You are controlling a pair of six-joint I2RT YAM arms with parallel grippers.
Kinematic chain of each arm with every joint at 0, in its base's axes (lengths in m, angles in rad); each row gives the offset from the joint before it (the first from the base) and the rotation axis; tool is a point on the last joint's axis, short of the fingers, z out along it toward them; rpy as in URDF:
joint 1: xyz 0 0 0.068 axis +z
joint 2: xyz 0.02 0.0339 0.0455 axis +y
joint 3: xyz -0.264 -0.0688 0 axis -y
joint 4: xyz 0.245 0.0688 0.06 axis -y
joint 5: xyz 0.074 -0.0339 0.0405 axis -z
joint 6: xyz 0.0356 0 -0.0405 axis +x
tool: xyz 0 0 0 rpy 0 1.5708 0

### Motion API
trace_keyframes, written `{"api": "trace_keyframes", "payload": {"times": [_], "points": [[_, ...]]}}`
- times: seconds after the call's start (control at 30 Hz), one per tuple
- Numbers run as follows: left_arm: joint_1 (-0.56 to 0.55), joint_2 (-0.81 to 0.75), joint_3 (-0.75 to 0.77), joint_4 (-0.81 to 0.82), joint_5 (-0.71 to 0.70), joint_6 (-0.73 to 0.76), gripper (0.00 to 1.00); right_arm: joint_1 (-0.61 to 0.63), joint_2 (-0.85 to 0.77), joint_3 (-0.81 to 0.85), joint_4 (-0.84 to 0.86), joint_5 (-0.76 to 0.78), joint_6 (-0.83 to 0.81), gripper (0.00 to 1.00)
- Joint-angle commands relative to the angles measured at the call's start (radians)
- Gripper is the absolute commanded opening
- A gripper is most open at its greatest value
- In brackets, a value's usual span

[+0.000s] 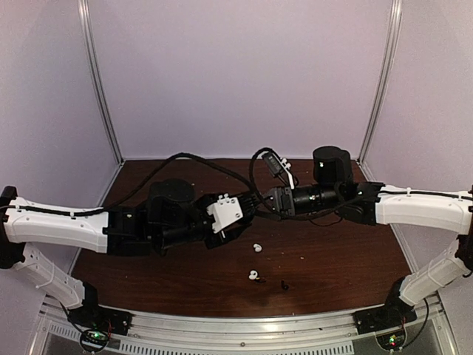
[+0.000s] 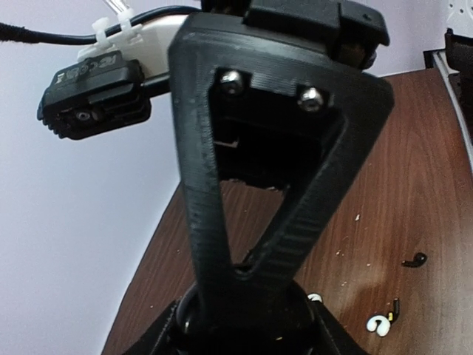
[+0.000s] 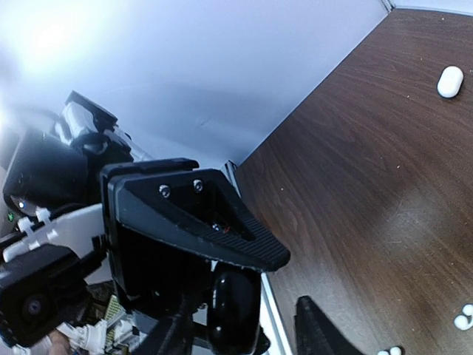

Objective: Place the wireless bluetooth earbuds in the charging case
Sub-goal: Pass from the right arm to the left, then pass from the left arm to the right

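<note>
Overhead, both arms reach inward and meet above the middle of the brown worktop (image 1: 355,251), left pincer (image 1: 238,220) and right pincer (image 1: 260,201) tip to tip, raised off the wood. Right wrist view: a glossy black oval body (image 3: 233,309), probably a charging case, sits just under a ribbed black finger (image 3: 194,222), with another fingertip (image 3: 316,327) standing a little apart from it. Cannot tell whether either pincer is spread or pinching; the fingers overlap and hide each other. No earbud is in a case. On the worktop near the front edge lies a white earbud (image 1: 253,276), curled, with a black earbud (image 1: 284,284) near it on the right. Left wrist view shows the same pair, white (image 2: 378,324) and black (image 2: 415,259), plus a thin black stem (image 2: 395,309) just beside the white one. A white pebble-shaped case (image 3: 449,81) lies alone, well apart, closed as far as shows.
</note>
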State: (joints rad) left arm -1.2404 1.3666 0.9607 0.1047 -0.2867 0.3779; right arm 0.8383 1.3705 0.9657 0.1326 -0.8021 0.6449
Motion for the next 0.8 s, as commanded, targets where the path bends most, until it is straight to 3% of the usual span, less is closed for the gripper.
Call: {"api": "trace_keyframes", "payload": {"times": [0.0, 0.13, 0.37, 0.6, 0.77], "points": [[0.062, -0.079, -0.012, 0.037, 0.248, -0.109, 0.29, -0.019, -0.073, 0.007, -0.023, 0.004, -0.186, 0.57], [0.17, -0.186, -0.069, 0.085, 0.72, -0.229, 0.29, -0.022, -0.209, -0.042, -0.008, 0.04, -0.456, 0.65], [0.319, -0.206, -0.079, 0.167, 1.169, -0.412, 0.26, 0.03, -0.333, -0.089, 0.084, 0.084, -0.827, 0.68], [0.35, -0.157, -0.04, 0.152, 1.429, -0.491, 0.24, 0.112, -0.285, 0.01, -0.02, 0.082, -1.033, 0.61], [0.354, -0.107, -0.026, 0.175, 1.578, -0.561, 0.23, 0.284, -0.263, 0.064, -0.102, 0.212, -1.166, 0.57]]}}
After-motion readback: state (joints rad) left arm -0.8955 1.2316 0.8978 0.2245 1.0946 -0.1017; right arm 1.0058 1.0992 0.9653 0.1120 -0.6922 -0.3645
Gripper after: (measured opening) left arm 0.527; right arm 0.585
